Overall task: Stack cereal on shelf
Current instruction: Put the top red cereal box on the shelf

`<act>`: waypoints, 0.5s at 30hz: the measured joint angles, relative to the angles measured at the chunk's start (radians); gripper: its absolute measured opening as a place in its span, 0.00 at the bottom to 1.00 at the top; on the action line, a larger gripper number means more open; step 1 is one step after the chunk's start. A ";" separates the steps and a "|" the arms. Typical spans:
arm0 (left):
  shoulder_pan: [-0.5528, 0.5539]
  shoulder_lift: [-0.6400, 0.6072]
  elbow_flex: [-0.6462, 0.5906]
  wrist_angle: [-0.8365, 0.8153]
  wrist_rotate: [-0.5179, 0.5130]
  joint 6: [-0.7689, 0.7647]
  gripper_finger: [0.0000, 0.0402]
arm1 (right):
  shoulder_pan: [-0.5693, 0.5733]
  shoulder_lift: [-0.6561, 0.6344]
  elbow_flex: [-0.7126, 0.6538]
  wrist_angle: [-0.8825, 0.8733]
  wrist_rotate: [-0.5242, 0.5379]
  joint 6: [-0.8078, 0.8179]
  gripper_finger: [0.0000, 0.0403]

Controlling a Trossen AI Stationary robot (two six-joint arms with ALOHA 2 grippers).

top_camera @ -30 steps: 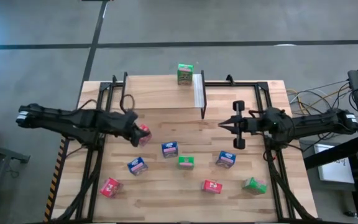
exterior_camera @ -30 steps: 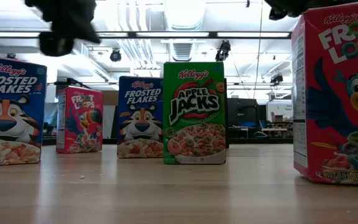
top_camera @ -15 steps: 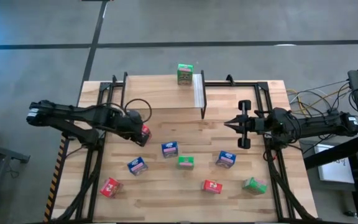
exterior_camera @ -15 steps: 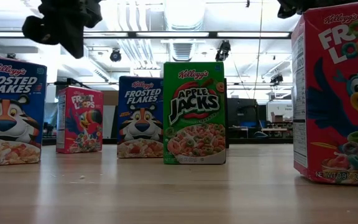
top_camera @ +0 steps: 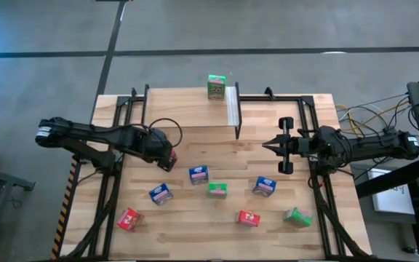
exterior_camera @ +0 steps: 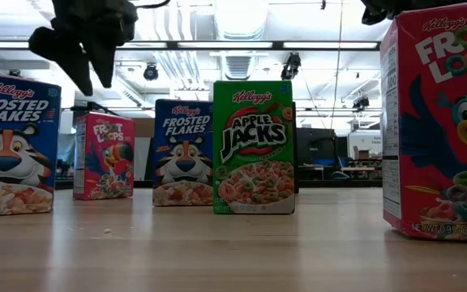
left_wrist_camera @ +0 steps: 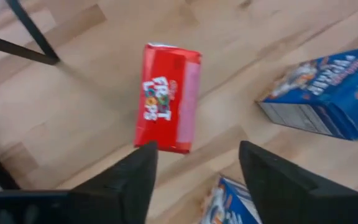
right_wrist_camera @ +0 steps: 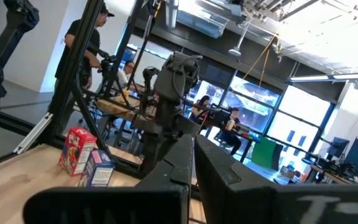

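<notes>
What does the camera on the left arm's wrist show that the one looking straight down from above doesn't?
Only the left wrist view shows the printed top of the red cereal box standing upright, with the left gripper open above it.

Only the high view shows the whole table, the shelf with a green box at its back edge, the waiting right gripper and the other scattered boxes.

Both show that red box and nearby blue boxes.
</notes>
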 joint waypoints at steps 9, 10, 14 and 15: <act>0.000 0.048 -0.006 0.000 -0.074 0.070 0.60 | 0.000 0.000 0.000 0.000 0.000 -0.003 0.02; 0.000 0.058 -0.009 0.000 -0.074 0.078 0.60 | 0.000 0.000 0.000 0.000 0.000 -0.005 0.02; 0.000 0.098 -0.016 0.000 -0.105 0.088 0.60 | 0.000 0.000 0.000 0.000 0.001 -0.009 0.02; 0.000 0.107 -0.016 -0.001 -0.113 0.092 0.60 | 0.000 0.000 0.000 0.000 0.002 -0.009 0.02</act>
